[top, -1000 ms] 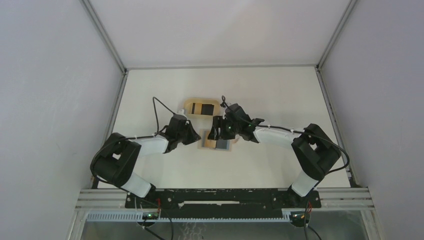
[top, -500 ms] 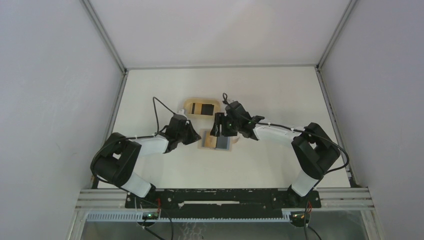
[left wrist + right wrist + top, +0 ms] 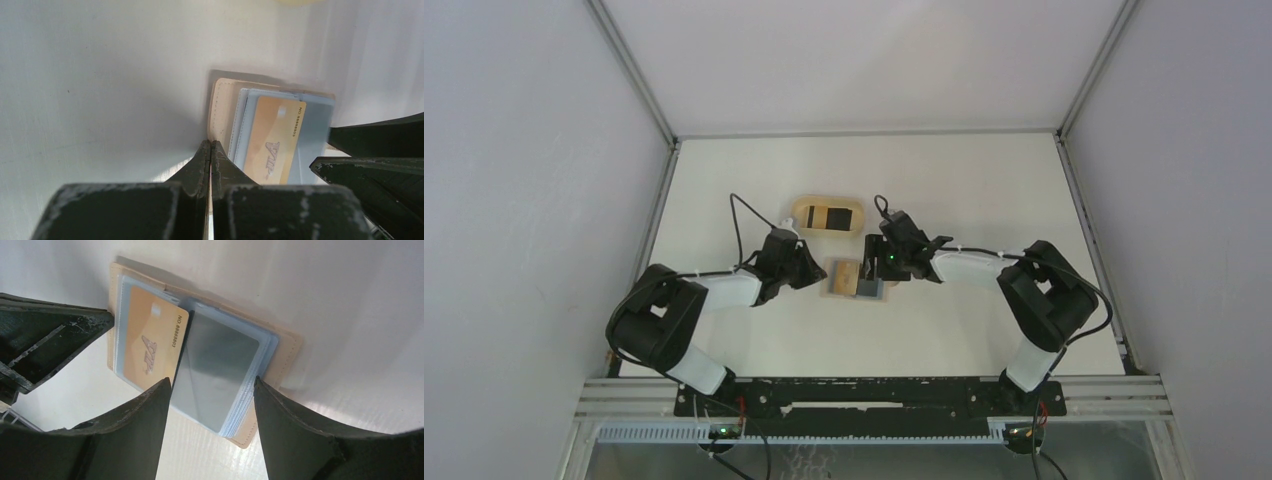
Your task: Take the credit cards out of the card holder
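The tan card holder (image 3: 842, 277) lies open on the table. A gold card (image 3: 150, 345) sits in its left sleeve, and also shows in the left wrist view (image 3: 272, 145). A grey card (image 3: 215, 367) sits in the stack of clear blue sleeves on the right half. My right gripper (image 3: 212, 381) is open, one finger on each side of the sleeve stack, low over it; it also shows in the top view (image 3: 871, 265). My left gripper (image 3: 210, 143) is shut, its tips against the holder's beige left edge (image 3: 220, 107).
An oval light-wood tray (image 3: 796, 214) stands just behind the holder with a dark card (image 3: 832, 217) in it. The right gripper's black fingers (image 3: 370, 170) reach in beside the holder. White walls and metal rails border the table.
My right gripper has shifted a little to the right, from over the holder's middle to its right half. The left arm and the holder have stayed put.
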You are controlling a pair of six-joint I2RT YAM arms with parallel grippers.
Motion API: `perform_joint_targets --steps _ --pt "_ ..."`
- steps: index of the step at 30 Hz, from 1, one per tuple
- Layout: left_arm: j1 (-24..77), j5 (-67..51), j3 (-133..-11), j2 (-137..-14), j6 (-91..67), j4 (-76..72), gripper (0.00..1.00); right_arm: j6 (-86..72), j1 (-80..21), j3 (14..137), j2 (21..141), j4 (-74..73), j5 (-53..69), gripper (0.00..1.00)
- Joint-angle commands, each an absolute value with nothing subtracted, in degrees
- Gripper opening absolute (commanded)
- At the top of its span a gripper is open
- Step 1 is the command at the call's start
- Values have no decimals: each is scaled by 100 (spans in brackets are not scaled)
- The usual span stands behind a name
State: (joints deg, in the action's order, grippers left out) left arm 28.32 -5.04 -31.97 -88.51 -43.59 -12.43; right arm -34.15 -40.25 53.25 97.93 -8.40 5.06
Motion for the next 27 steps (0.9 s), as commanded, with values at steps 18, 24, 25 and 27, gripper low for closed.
perform_joint_targets --steps 18,24,25,27 --pt "2830 -335 -3084 -9214 -4219 -281 0 -3548 -4205 5467 9658 -545 689 70" --pt "2830 -360 -3096 -9255 -4219 -298 0 -3233 -4337 5673 9493 -782 399 70" --pt "2830 -365 -3094 -9263 -4219 -305 0 -3188 -4375 5719 9476 -798 370 70" --pt "2830 -375 -3085 -9263 -4219 -314 0 -3100 -4456 5791 9475 -757 379 70"
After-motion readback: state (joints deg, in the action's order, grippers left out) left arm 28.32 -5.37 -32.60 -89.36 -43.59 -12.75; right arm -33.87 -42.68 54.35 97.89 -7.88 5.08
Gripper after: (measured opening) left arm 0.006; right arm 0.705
